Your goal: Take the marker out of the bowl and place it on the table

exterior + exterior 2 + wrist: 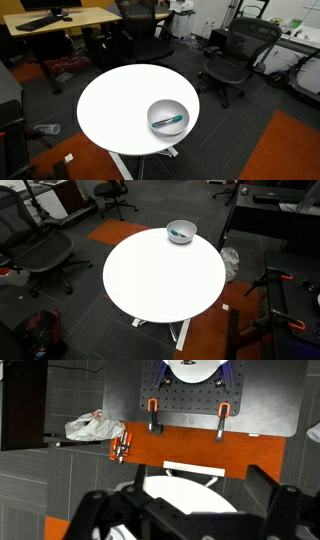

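Observation:
The grey-white bowl [152,110] stands near the edge of the round white table [115,100]. The teal-blue marker [170,120] lies inside the bowl, slanted. In an exterior view the bowl [181,230] sits at the table's [160,275] far edge, with a teal glint of the marker [177,233] inside. My gripper [190,502] shows only in the wrist view, as dark fingers spread wide at the bottom of the picture with nothing between them. Below it lies part of the white table top [185,495]. The bowl's rim shows partly in the wrist view; the marker is out of it.
Black office chairs [235,55] [40,250] stand around the table, and a wooden desk [60,18] is at the back. The wrist view shows an orange carpet patch, clamps, a perforated metal plate [190,405] and a white bag [95,427] on the floor.

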Controlling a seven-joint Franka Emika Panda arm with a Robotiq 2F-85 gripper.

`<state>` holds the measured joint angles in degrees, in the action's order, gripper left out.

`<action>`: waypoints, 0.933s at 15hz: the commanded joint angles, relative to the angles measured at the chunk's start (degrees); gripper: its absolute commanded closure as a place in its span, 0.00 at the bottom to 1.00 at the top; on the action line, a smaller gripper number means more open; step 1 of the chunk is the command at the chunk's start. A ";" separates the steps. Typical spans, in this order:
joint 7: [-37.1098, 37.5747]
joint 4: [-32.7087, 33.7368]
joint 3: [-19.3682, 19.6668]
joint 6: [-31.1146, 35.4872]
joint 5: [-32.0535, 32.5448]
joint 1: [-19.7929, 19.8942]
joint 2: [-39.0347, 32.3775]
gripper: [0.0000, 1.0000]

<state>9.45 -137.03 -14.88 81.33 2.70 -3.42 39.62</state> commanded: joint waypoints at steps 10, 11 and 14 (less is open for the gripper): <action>1.31 -0.16 1.89 2.25 3.35 -0.28 -1.42 0.00; 1.52 -0.48 2.52 3.69 4.39 0.19 -1.65 0.00; 2.07 -1.73 4.98 9.11 6.74 1.48 -2.67 0.00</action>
<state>9.54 -137.65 -11.95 85.73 7.23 -2.98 38.22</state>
